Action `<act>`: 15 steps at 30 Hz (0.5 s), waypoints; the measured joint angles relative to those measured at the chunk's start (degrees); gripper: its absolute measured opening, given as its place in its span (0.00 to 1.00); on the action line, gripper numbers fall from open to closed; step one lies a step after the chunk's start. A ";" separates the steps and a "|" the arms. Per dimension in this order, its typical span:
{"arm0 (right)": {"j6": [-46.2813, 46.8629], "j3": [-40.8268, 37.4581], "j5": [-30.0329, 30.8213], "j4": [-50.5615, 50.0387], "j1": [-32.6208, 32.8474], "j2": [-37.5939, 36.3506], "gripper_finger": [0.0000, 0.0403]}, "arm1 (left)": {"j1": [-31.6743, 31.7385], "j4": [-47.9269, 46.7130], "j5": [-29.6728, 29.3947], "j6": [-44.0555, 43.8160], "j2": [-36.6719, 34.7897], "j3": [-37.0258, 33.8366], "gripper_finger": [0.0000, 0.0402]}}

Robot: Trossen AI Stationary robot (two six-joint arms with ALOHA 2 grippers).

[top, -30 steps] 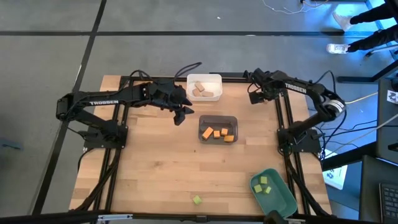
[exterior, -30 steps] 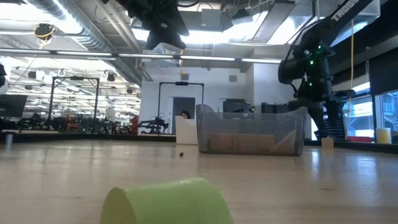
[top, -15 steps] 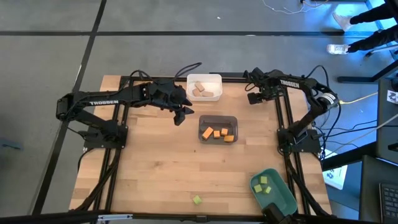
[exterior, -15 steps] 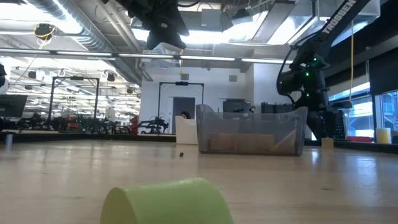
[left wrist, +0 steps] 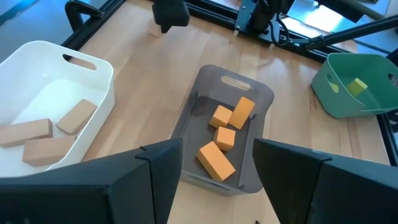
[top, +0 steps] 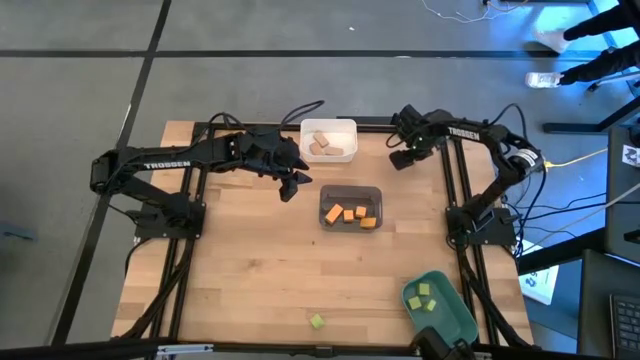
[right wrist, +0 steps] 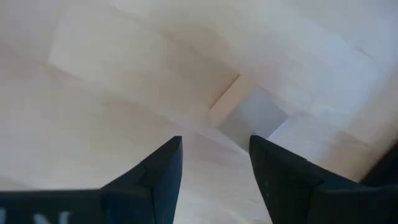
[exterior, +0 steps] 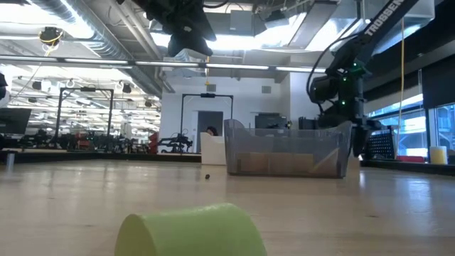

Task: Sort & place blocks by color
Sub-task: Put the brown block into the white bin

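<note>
Several orange blocks (top: 350,213) lie in the dark grey bin (top: 372,195), tan blocks (top: 320,146) in the white bin (top: 346,128), and light green blocks (top: 428,297) in the green bin (top: 445,320). One loose green block (top: 317,321) rests on the table near its near edge and shows large in the low view (exterior: 188,229). A single tan block (right wrist: 249,115) lies flat on the table near the far right corner. My right gripper (top: 398,158) hovers open above it. My left gripper (top: 295,183) hangs open between the white and grey bins.
The arms' black frame rails (top: 455,190) run along the table's left, right and far edges. A dark cable (top: 300,108) loops behind the white bin. Bare wood lies across the table's middle and near left (top: 240,270). A person's legs (top: 600,30) show beyond the far right.
My right gripper has moved a little toward the table's left, along the far edge, and stays open. My left arm and all blocks have kept still.
</note>
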 joint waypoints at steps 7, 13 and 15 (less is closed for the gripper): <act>6.19 0.04 -0.38 -0.06 2.60 0.00 0.47 | 0.00 -0.01 0.00 -0.02 0.00 0.00 0.46; 12.68 0.03 2.23 -0.30 2.57 0.00 0.47 | 0.00 0.00 0.00 -0.11 0.00 0.00 0.46; 13.26 0.02 3.62 -0.43 2.56 0.01 0.47 | 0.00 -0.01 0.00 -0.13 0.00 0.00 0.46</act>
